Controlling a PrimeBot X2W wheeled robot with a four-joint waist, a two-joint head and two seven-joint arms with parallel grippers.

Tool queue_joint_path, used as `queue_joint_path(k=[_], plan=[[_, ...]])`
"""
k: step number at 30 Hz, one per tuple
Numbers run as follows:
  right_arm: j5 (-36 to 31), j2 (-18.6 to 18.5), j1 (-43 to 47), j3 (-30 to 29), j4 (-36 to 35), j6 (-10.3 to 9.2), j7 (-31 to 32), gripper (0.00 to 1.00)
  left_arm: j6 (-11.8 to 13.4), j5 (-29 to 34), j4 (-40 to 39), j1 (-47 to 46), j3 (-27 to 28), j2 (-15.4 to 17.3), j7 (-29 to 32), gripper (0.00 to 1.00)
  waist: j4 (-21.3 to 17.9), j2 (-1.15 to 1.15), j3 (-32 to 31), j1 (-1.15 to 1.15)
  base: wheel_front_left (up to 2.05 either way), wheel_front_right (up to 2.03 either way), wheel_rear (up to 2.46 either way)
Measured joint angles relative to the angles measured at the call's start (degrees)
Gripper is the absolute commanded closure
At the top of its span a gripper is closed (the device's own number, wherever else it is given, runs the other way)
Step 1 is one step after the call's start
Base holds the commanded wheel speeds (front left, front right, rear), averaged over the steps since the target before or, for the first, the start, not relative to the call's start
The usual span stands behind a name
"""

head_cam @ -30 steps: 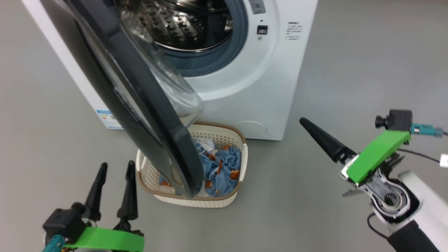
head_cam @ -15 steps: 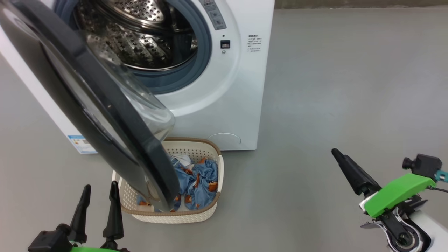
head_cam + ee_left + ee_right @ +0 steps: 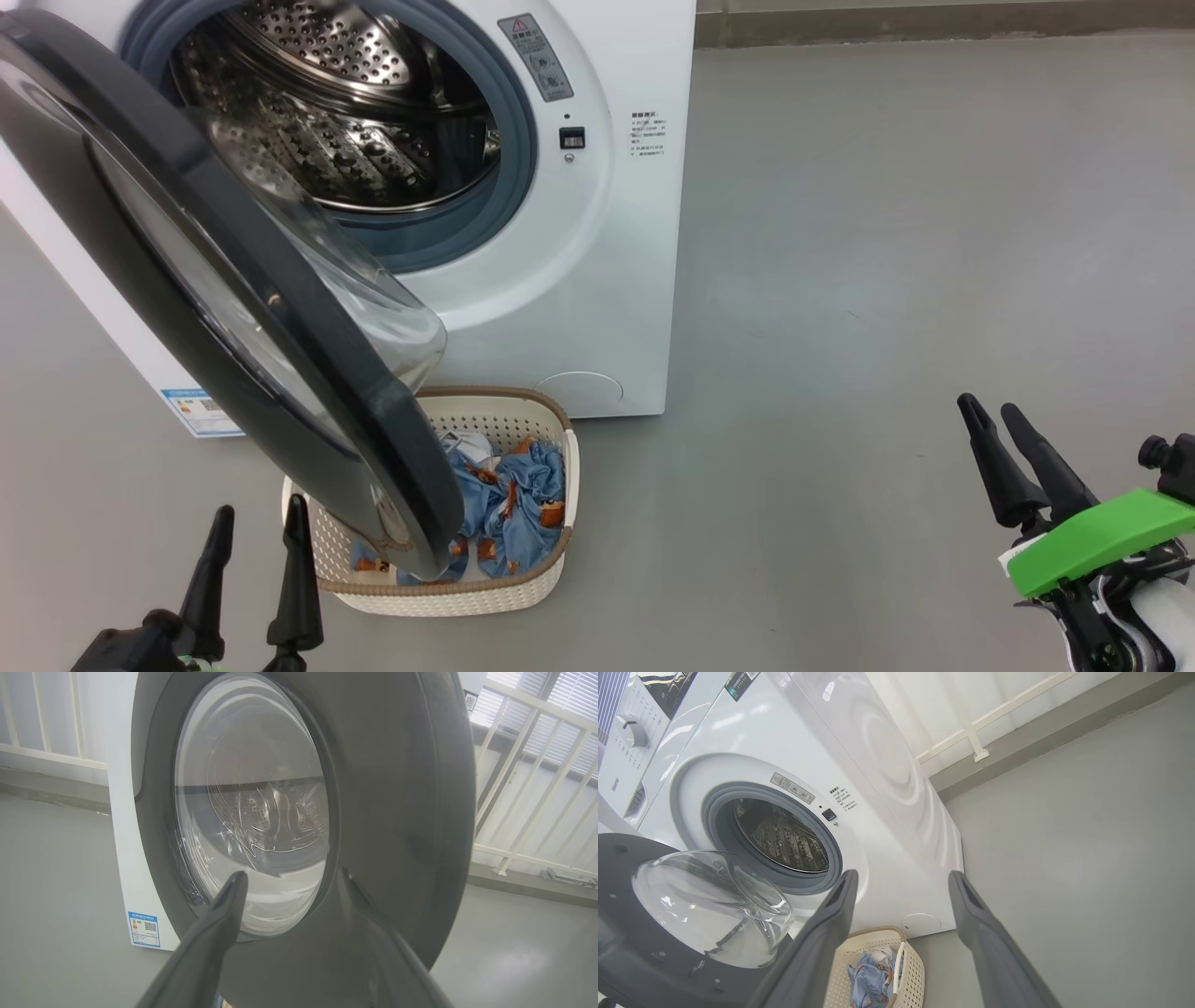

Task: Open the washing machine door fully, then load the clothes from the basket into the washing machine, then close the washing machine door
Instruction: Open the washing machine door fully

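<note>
Grey floor [image 3: 840, 280], left gripper [image 3: 260, 507] upright beside basket [image 3: 448, 602], right gripper [image 3: 986, 404] well apart

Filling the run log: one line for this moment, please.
door: open, over basket | clothes: in basket | left gripper: open, empty | right gripper: open, empty

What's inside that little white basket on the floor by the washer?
Crumpled light-blue clothes with orange-brown patches and some white fabric lie in the basket. The open washing machine door blocks the view of its left part, so what lies there is hidden.
</note>
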Motion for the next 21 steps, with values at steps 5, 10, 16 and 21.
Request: queue_joint_path(k=[5, 10, 16, 21], plan=[[-12.7, 2.9, 2.9, -4.6, -0.5, 0.00, 0.0, 0.00, 0.0, 0.3, 0.0, 0.0, -0.3, 0.0, 0.0, 0.00, 0.2, 0.00, 0.0, 0.00, 0.00, 0.00, 0.00], [-23.7, 5.7, 5.5, -9.6, -2.5, 0.00, 0.0, 0.00, 0.0, 0.4, 0.0, -0.1, -0.4, 0.0, 0.0, 0.00, 0.7, 0.00, 0.2, 0.00, 0.00, 0.00, 0.00], [-30.4, 9.1, 9.0, -14.9, -2.7, 0.00, 0.0, 0.00, 0.0, 0.4, 0.0, -0.1, -0.5, 0.0, 0.0, 0.00, 1.4, 0.00, 0.1, 0.00, 0.00, 0.00, 0.00], [-33.3, 10.2, 10.6, -15.7, -1.7, 0.00, 0.0, 0.00, 0.0, 0.4, 0.1, -0.1, -0.5, 0.0, 0.0, 0.00, 1.7, 0.00, 0.3, 0.00, 0.00, 0.00, 0.00]])
